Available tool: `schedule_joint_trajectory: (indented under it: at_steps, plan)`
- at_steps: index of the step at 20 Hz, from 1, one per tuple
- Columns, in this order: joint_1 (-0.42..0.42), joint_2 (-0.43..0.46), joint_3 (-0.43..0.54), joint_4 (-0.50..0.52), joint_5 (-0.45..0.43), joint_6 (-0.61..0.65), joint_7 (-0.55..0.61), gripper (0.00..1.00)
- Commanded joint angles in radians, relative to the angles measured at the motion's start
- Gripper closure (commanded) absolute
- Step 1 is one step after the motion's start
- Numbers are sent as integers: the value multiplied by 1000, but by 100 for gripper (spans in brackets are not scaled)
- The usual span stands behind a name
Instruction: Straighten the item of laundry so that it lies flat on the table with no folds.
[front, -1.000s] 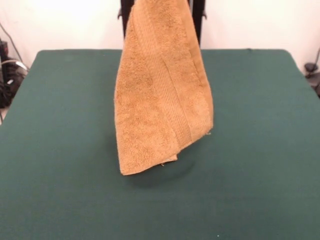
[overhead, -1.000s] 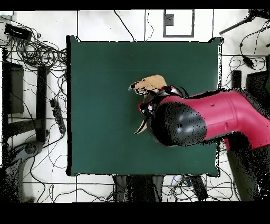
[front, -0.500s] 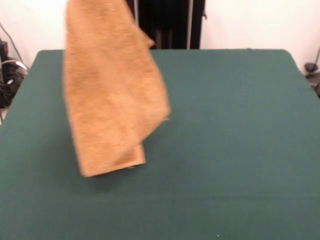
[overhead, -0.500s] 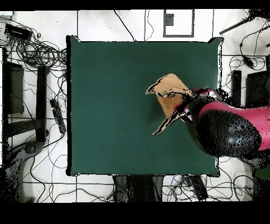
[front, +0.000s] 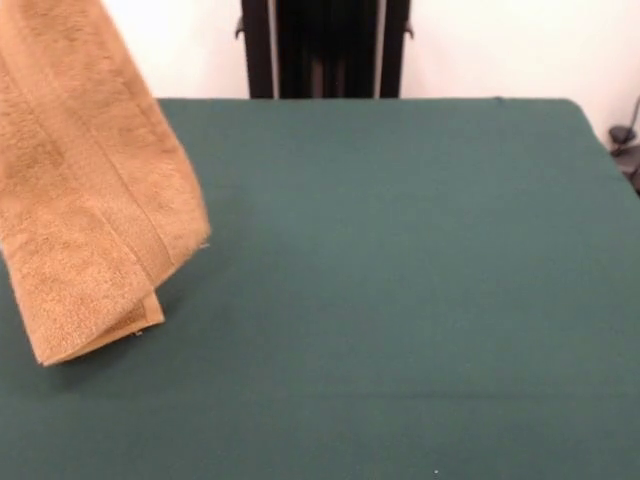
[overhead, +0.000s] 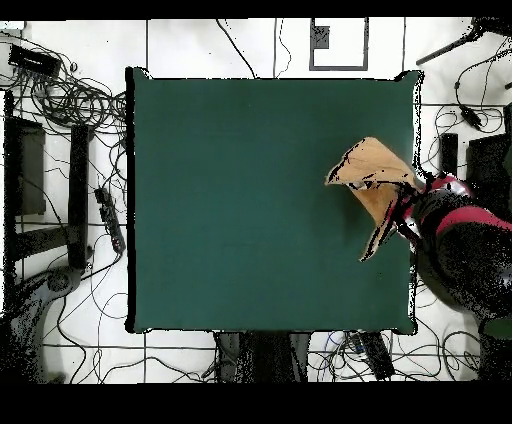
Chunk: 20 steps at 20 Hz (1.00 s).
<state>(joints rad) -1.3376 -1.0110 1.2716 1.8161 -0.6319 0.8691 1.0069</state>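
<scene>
The item of laundry (front: 85, 200), an orange-tan terry towel with paler woven bands, hangs folded in the air at the left of the front view. Its top runs off the picture's upper edge. Its lowest corner is close above the dark green table (front: 400, 280), near the table's left edge. In the overhead view the towel (overhead: 372, 172) hangs at the table's (overhead: 250, 200) right side, beside the red and black arm (overhead: 465, 250). The gripper (overhead: 408, 195) holds it from above, mostly hidden under the wrist.
A black pedestal post (front: 325, 48) stands behind the table's far edge. Cables and dark equipment (overhead: 70, 150) lie on the floor at the left of the overhead view. The arm reaches beyond the table's right edge there.
The arm has swung sideways with the hanging towel, from the table's middle to its edge: leftward in the front view, rightward in the overhead view. The towel stays folded.
</scene>
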Motion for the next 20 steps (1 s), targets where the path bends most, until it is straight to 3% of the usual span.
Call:
schedule_joint_trajectory:
  at_steps: [1, 8, 14, 20]
  plan:
    - [26, 70, 74, -42, -43, -2, -373, 100]
    - [26, -13, 99, 1, -13, -2, -310, 100]
    - [56, -121, 106, 123, 27, -47, -99, 100]
    - [137, -211, 60, 237, 27, -180, 113, 100]
